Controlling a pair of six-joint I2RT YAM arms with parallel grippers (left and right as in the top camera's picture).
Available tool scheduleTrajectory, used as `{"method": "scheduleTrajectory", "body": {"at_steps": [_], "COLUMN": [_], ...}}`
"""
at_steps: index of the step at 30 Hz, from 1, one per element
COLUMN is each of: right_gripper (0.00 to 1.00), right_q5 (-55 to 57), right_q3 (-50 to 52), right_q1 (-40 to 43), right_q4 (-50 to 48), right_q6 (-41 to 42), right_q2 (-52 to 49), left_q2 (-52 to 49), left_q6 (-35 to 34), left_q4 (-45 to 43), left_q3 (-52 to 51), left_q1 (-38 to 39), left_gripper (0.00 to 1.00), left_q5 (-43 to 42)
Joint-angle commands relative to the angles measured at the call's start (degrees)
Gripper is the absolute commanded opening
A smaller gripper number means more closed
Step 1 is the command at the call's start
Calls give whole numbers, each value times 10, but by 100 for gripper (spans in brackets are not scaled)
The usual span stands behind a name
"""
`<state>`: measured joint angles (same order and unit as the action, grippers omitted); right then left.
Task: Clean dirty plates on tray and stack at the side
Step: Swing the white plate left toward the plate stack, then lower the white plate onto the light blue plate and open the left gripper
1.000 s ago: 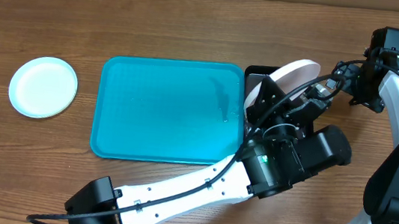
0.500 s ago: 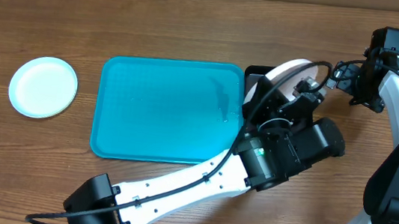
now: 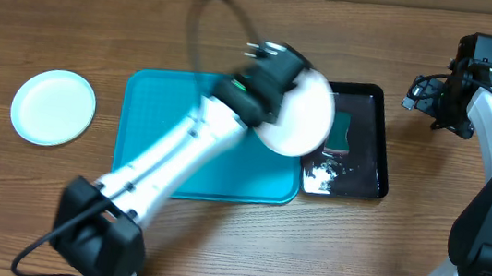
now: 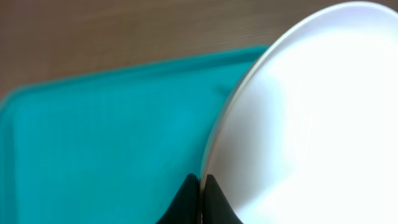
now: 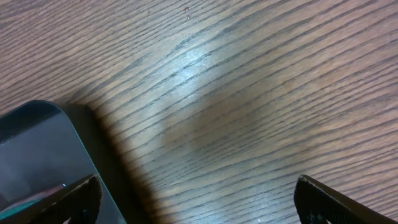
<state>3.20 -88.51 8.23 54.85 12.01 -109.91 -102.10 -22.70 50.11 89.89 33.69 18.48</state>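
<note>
- Overhead: L arm [image 3: 179,154] blurred, stretched diag. from near-left across the tray [image 3: 152,109]; L gripper [image 3: 282,79] clamped on rim of white plate [image 3: 299,116].
- White plate held up off the surface, tilted; sits over tray's right edge and overlaps left edge of black tray [image 3: 371,162].
- Left wrist view: L gripper [image 4: 202,186] at bottom centre, dark fingers [image 4: 186,196] pressed together w/ plate's edge btwn them; white plate [image 4: 311,118] fills right half; tray [image 4: 106,137] below, to the left.
- Tray lies flat, mid-table [image 3: 241,17], long side left-right.
- Black tray just right of tray, can't tell if touching; holds green sponge [image 3: 340,133] in its left part and white foam [image 3: 321,173] at near-left corner; surface looks wet.
- 2nd plate, pale w/ bluish rim [image 3: 53,107], flat on table well left of tray, apart from it.
- R gripper [image 3: 421,91] over bare wood, right of black tray's far-right corner; jaws wide apart, nothing btwn.
- Right wrist view: R gripper [image 5: 196,193], fingertips [image 5: 68,199] at lower corners; wood table [image 5: 217,93] btwn them; black tray corner [image 5: 31,149] at left.
</note>
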Motion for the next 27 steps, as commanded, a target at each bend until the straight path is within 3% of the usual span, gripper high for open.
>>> {"method": "scheduleTrajectory", "body": {"at_steps": [1,6,12,16,21,27], "right_gripper": [100,100,100,100,100,100], "right_q5": [2,2,2,2,2,2], "right_q3": [-3,-3,-3,-3,-3,-3], "right_q1": [2,2,2,2,2,2], "right_q4": [-3,-3,-3,-3,-3,-3], "right_q6": [2,2,2,2,2,2], "right_q2": [4,4,4,4,4,4], "left_q2": [21,21,21,21,21,21], "left_q6": [-48,-47,-46,-46,-61,-84], "left_q4": [35,80,112,127,127,31], "left_q3": [10,10,10,9,-10,-73], "left_q1": [-144,-334,-525,-640,-739,-783], "left_gripper": [4,4,4,4,4,4], "left_q5": [-223,-296,-290,-238,-137,-166]}}
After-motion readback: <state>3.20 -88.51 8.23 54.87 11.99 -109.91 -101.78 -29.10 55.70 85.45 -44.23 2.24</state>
